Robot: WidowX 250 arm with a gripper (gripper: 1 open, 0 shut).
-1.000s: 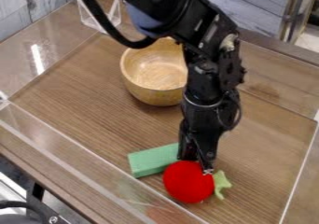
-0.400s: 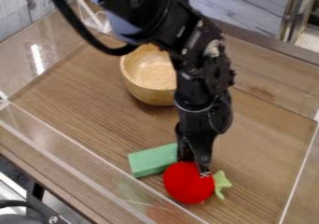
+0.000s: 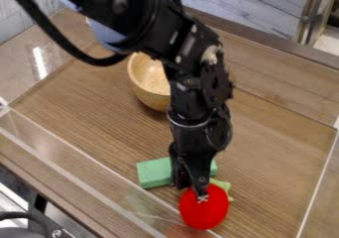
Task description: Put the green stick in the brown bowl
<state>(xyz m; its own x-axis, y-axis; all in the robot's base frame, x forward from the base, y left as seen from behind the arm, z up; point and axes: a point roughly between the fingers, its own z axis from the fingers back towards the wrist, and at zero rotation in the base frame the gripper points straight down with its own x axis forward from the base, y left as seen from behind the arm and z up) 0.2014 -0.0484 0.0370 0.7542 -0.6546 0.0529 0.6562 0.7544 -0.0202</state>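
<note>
Jaws closed at top of red toy — wood-grain table (image 3: 79,113); clear walls.

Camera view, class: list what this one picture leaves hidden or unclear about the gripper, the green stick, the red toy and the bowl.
- Gripper: its fingertips rest on the red toy's top, but whether they grip it is unclear.
- Green stick: its middle-right part is hidden behind the gripper.
- Red toy: its top is covered by the fingers; little of the leaf shows.
- Brown bowl: the arm hides its right side and most of its inside.
</note>
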